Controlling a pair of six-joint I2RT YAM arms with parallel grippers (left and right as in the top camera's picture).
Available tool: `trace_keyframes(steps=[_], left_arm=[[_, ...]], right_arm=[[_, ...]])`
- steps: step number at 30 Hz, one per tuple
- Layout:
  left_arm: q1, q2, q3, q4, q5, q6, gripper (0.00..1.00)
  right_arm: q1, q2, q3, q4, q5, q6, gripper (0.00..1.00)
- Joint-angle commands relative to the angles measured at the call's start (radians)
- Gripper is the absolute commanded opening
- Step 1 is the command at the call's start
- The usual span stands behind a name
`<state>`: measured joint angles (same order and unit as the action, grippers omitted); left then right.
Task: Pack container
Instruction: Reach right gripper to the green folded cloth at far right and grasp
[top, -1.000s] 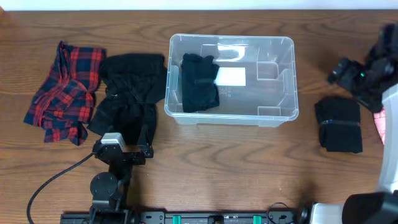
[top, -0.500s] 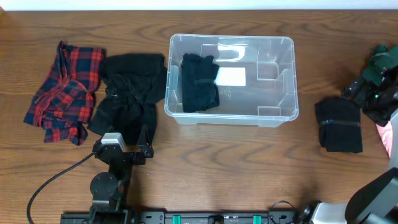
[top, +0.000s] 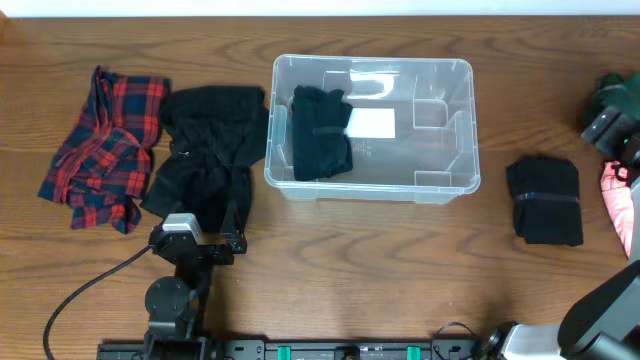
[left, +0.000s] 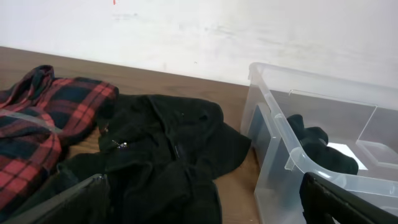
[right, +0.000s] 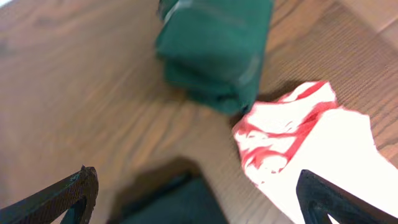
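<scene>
The counter (top: 400, 270) is seen as brown wood, its grain plain and its sheen low. The container (top: 372, 62) is made of clear, smooth, glossy plastic, and the label (top: 371, 124) on its base looks like white paper. The black garment (top: 205, 150) is shown as soft, matt cloth. The plaid shirt (top: 105, 145) is woven cloth. The green bundle (right: 214, 43) appears as matt cloth.

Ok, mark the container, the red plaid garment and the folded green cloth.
container (top: 400, 187), overhead view, on its near rim.
red plaid garment (top: 105, 145), overhead view, middle of the crumpled fabric.
folded green cloth (right: 214, 46), right wrist view, upper face of the fold.
</scene>
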<state>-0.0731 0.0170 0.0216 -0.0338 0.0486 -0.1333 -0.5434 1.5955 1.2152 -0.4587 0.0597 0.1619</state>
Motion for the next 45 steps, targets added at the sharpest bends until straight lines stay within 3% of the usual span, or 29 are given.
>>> trace_keyframes(steps=[1,7,14,17,20,28,37,45], left_arm=[[0.005,0.002,-0.018,-0.036,-0.015,0.006,0.98],[0.005,0.002,-0.018,-0.036,-0.015,0.006,0.98],[0.005,0.002,-0.018,-0.036,-0.015,0.006,0.98],[0.005,0.002,-0.018,-0.036,-0.015,0.006,0.98],[0.005,0.002,-0.018,-0.036,-0.015,0.006,0.98],[0.005,0.002,-0.018,-0.036,-0.015,0.006,0.98],[0.005,0.002,-0.018,-0.036,-0.015,0.006,0.98],[0.005,0.002,-0.018,-0.036,-0.015,0.006,0.98]], right_arm=[[-0.022,0.040,0.005,0.050,0.060,0.142,0.98],[-0.066,0.145,0.006,0.171,-0.084,0.253,0.97],[-0.133,0.265,0.029,0.267,-0.223,0.243,0.96],[-0.151,0.271,0.031,0.311,-0.226,0.161,0.95],[-0.170,0.271,0.052,0.301,-0.222,0.135,0.95],[-0.271,0.306,0.064,0.383,-0.374,0.317,0.94],[-0.276,0.446,0.138,0.402,-0.495,0.294,0.94],[-0.275,0.495,0.152,0.447,-0.480,0.280,0.94]])
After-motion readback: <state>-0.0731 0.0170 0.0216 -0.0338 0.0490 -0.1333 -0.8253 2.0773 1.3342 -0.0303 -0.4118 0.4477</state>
